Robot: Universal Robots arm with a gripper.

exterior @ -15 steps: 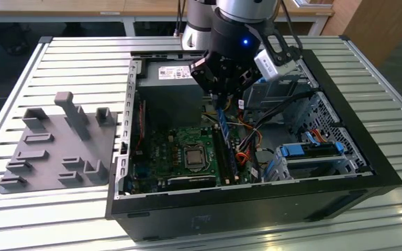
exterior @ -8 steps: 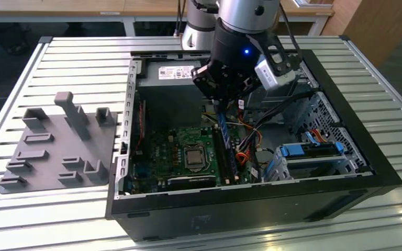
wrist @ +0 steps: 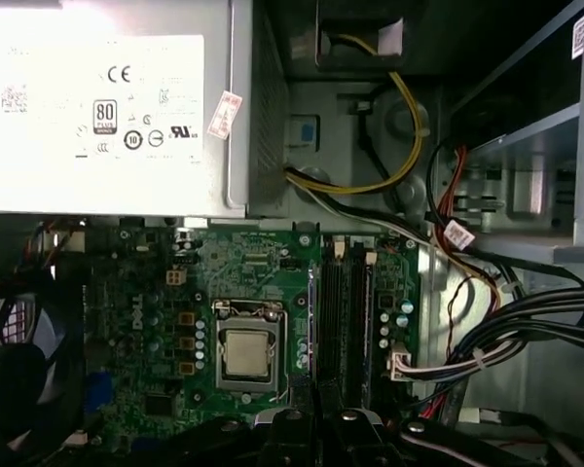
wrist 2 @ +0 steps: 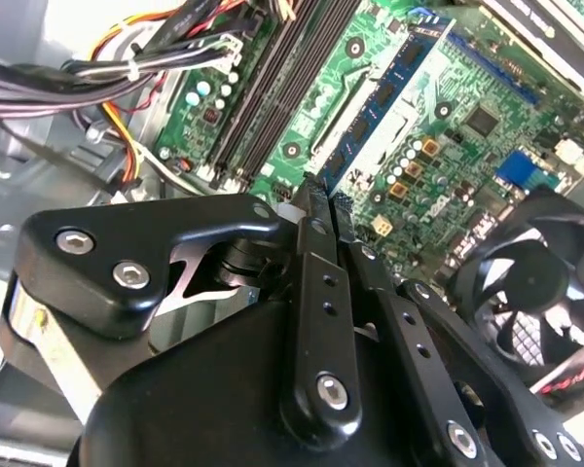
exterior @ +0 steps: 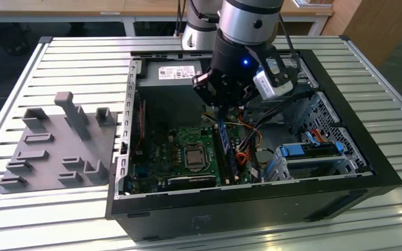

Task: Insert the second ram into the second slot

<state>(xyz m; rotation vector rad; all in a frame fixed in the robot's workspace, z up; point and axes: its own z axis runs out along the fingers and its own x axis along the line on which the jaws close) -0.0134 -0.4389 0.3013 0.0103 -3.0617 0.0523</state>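
Note:
The second ram is a dark-blue stick with chips, standing on edge along the motherboard's memory slots. One end of it reaches in between my fingertips. My gripper is shut on that end, low over the board. In the exterior view the gripper hangs inside the open computer case, and the stick runs from it toward the case's near side. The first wrist view shows the gripper at the end of the dark slots, beside the processor socket. I cannot tell how deep the stick sits in its slot.
Cable bundles crowd one side of the slots and a black fan sits on the other. The power supply fills the case's back, and a drive bay with blue tabs stands at the exterior view's right. A grey fixture plate lies outside.

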